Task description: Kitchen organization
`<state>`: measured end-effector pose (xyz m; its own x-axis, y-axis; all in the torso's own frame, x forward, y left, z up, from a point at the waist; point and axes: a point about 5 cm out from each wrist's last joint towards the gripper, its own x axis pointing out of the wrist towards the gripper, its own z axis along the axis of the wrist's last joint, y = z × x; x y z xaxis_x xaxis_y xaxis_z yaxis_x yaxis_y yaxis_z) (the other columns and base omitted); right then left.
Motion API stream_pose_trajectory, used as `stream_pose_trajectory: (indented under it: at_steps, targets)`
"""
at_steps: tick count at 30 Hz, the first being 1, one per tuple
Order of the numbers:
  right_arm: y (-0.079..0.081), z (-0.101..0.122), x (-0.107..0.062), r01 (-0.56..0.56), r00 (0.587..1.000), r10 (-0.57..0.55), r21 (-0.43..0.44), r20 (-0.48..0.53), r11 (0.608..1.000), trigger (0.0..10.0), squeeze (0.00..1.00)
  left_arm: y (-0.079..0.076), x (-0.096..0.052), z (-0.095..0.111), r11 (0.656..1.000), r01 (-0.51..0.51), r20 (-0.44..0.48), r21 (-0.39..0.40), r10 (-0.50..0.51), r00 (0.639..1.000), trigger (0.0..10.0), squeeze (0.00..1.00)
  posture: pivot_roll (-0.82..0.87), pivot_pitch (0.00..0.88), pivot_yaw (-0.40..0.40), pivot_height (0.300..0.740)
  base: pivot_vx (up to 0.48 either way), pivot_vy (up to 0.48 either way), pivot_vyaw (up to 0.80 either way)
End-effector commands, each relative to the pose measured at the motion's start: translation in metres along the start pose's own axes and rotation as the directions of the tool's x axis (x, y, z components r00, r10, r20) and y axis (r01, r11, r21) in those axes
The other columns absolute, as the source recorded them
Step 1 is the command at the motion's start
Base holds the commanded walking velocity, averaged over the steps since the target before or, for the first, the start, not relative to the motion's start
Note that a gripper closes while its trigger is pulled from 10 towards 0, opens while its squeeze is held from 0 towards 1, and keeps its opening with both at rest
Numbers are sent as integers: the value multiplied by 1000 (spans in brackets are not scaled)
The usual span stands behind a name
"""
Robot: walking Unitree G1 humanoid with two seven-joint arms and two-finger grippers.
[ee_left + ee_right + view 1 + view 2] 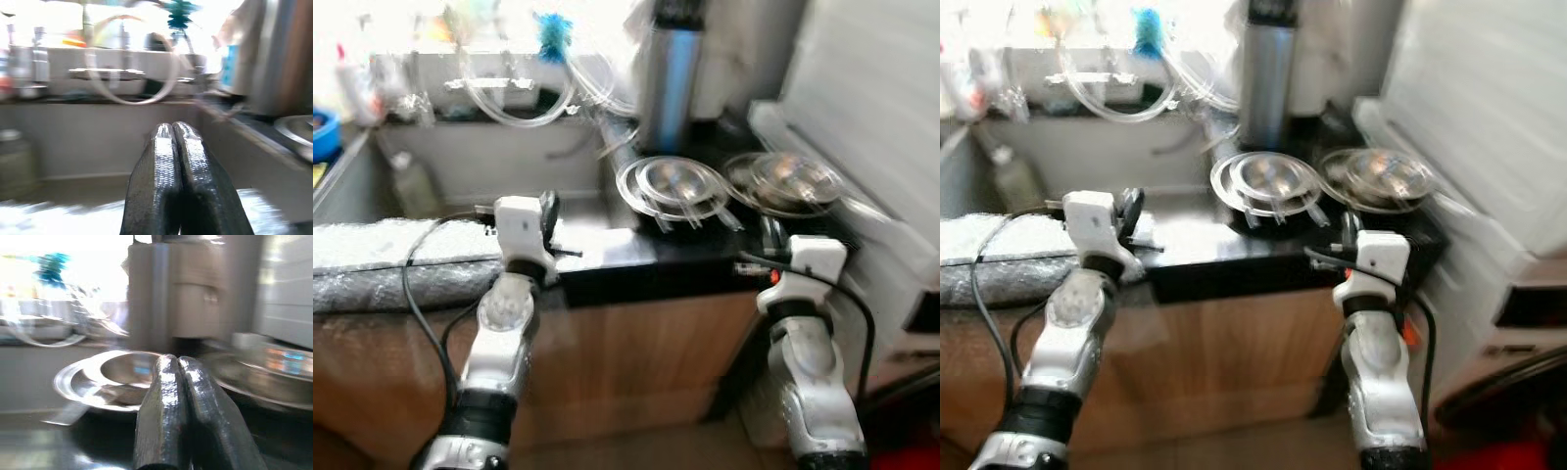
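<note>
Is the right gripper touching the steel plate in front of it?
Apart. In the right wrist view, the shut right gripper is short of the steel plate, with dark countertop between them.

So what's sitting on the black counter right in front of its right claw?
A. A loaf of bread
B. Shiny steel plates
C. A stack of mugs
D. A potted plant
B: shiny steel plates lie on the black counter just ahead of the shut right gripper.

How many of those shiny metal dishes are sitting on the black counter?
4 that I can make out: one steel plate with a bowl on it in front of the tall metal cylinder, another such pair beside it nearer the white wall. Blur may hide more stacked ones.
</note>
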<state>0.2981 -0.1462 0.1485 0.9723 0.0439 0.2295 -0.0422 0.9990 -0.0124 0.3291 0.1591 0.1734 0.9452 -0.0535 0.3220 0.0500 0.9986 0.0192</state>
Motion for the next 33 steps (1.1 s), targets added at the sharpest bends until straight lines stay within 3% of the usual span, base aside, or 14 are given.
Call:
stream_pose_trajectory:
  at_steps: [1, 6, 18, 27, 33]
  targets:
    - [-8, 1, -1, 13, 1000, -13, -12, 4, 1000, 10000, 0, -9, -1, -1, 1000, 18, 4, -17, -18, 1000, 10000, 0, -121, 0, -68, 740, 0, 0, 600]
    - [-8, 2, -2, 12, 1000, -12, -16, 8, 1000, 10000, 0, -11, -1, -1, 999, 23, 8, -24, -22, 1000, 10000, 0, -120, 0, -57, 740, 0, 0, 619]
    - [-9, 2, -4, 43, 999, -43, 3, 18, 999, 10000, 0, -17, 3, 0, 997, 67, 10, -28, -67, 998, 10000, 0, -123, 0, -42, 740, 0, 0, 0]
    - [-20, 15, 1, 136, 988, -134, -26, 73, 990, 10000, 0, -22, 7, 4, 993, 95, 19, -66, -94, 995, 10000, 0, -128, 0, -41, 740, 0, 0, 0]
    - [-18, 9, -1, 138, 990, -138, -1, 34, 990, 10000, 0, -22, 9, 3, 993, 94, 8, -69, -93, 996, 10000, 0, -123, 0, -41, 740, 0, 0, 0]
